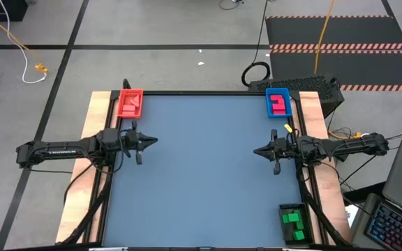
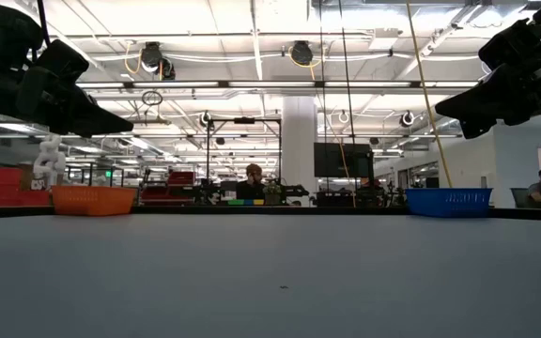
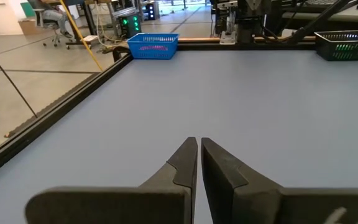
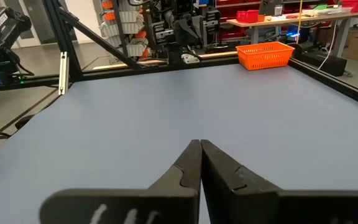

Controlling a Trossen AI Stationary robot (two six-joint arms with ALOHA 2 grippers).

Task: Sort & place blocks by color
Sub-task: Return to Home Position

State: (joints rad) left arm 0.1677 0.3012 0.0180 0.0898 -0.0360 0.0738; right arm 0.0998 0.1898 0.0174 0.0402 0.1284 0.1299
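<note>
The left pincer (image 1: 150, 141) and right pincer (image 1: 259, 150), each with fingers pressed together, hover facing each other above the counter (image 1: 201, 181). Well apart from them, red blocks (image 1: 130, 104) fill the red tray (image 1: 121, 111), pink blocks (image 1: 278, 103) the blue tray (image 1: 269, 110), and green blocks (image 1: 295, 223) the dark tray (image 1: 292, 207).

On the grey table (image 1: 208, 174), we find salmon-red blocks (image 1: 130, 106) in the red mesh tray (image 1: 121, 104) far left, pink blocks (image 1: 278, 103) in the blue mesh tray (image 1: 269, 102) far right, green blocks (image 1: 294, 224) in the dark tray (image 1: 282, 209) near right.
</note>
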